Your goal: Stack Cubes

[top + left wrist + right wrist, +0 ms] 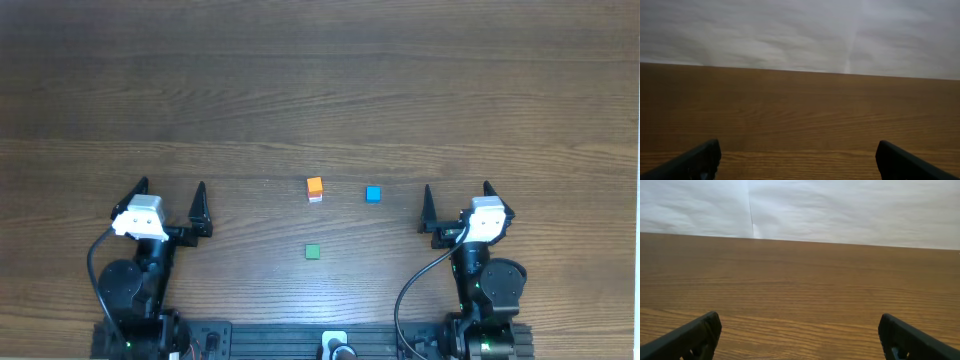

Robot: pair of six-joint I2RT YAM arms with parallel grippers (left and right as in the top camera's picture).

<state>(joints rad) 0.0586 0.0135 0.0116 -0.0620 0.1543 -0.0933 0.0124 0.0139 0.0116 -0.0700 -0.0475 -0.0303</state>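
On the table's middle: an orange cube [314, 185] rests on top of a pale cube, which shows as a pale strip at its near edge.
Blue cube [373, 193]: flat on the table, near the orange cube and to its right, apart from it and about level with it.
Green cube [312, 252]: alone on the wood, nearer the arm bases than the orange cube and almost straight in front of it, well apart from the others.
Left gripper [172, 186]: released, jaws spread wide and holding nothing; it sits at the left, well apart from every cube. In its wrist view [797, 147] the two dark fingers [700, 159] stand far apart with bare wood between them.
Right gripper [457, 188]: released as well, jaws wide and empty; it sits at the right, and the blue cube is the nearest cube to it, with a clear gap between. In its wrist view [799, 319] the fingers [695, 335] stand far apart over bare wood.
Table [320, 90]: brown wood grain, running to a pale wall [840, 210] seen in both wrist views.
Cables [98, 275]: black loops beside each arm's base.
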